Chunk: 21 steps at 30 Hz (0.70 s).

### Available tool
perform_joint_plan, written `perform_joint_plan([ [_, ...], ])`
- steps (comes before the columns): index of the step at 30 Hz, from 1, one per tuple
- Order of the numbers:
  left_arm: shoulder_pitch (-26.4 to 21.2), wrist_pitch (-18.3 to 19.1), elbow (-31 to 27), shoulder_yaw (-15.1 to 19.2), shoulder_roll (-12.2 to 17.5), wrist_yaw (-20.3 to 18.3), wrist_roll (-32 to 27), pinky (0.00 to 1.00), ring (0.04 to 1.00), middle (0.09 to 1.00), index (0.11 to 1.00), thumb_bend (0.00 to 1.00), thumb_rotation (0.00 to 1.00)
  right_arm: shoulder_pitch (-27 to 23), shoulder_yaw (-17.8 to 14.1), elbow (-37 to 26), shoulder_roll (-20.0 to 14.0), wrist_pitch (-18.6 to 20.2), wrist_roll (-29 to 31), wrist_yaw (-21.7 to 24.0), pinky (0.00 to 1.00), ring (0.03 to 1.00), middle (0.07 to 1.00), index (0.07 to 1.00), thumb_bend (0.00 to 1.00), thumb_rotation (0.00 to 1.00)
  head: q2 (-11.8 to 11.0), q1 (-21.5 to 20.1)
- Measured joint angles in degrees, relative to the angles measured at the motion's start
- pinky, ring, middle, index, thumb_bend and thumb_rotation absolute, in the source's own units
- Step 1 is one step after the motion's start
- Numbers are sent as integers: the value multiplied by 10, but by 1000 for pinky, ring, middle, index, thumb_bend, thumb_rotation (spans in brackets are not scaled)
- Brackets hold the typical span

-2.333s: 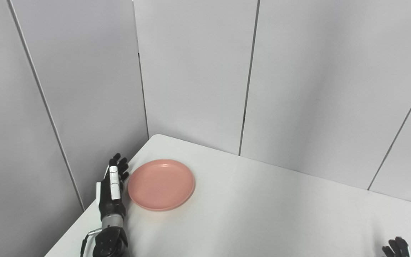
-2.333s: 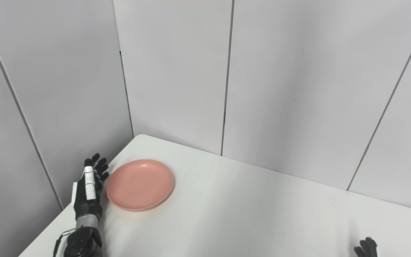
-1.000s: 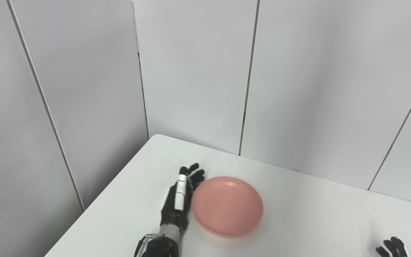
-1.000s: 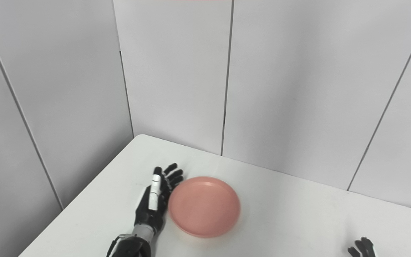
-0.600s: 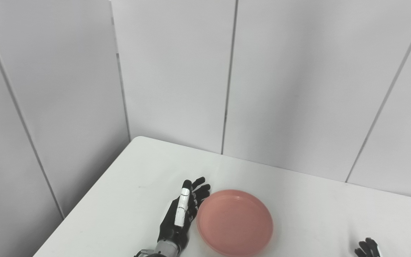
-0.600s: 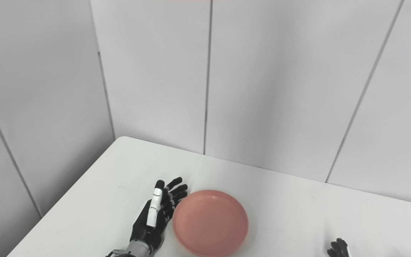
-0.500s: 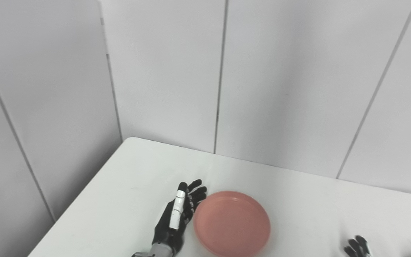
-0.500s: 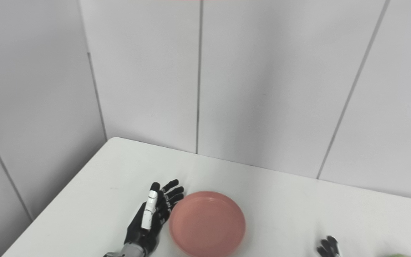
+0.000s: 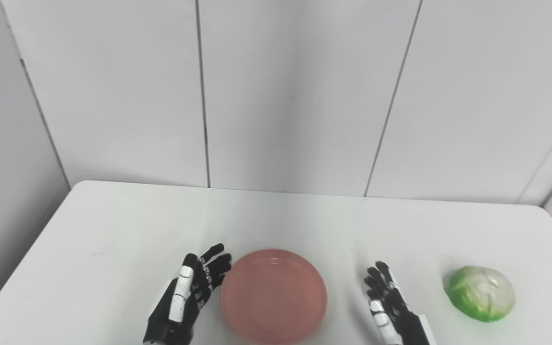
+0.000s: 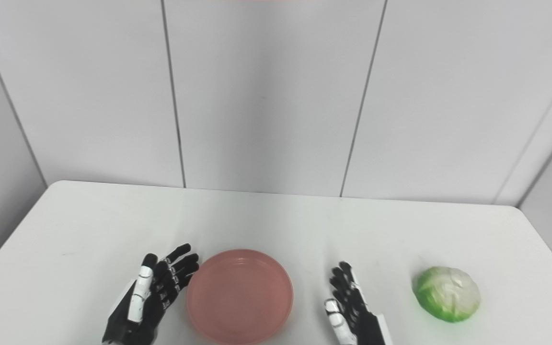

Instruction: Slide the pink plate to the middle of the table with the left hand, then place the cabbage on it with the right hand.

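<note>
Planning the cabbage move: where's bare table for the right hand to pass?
Bare table lies between the right hand and the cabbage, and all along the back by the wall. The plate is empty. It is tightest near the front: the left hand sits close beside the plate's left rim.

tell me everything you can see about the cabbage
The cabbage is a small round head, bright green low down and pale, whitish on top, with leafy veins; it looks a bit glossy. It sits whole on the white table, near the right edge, casting a soft shadow. Nothing touches it: the right robot hand lies open between it and the pink plate, clear of both.
</note>
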Motion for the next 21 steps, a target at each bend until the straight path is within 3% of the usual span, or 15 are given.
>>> perform_joint_plan([
  [9, 13, 57, -39, -4, 12, -18, -29, 848, 852, 830, 812, 828, 953, -5, 15, -16, 23, 27, -31, -15, 978, 929, 929, 958, 645, 813, 22, -44],
  [15, 17, 67, -48, -19, 17, -28, -30, 857, 856, 834, 813, 838, 954, -10, 20, -16, 26, 32, -44, -22, 972, 929, 930, 956, 662, 812, 29, -63],
  [21, 18, 66, -48, -24, 22, -40, -30, 856, 859, 839, 824, 843, 927, -10, 20, -23, 27, 34, -45, -22, 977, 935, 935, 959, 667, 799, 29, -53],
])
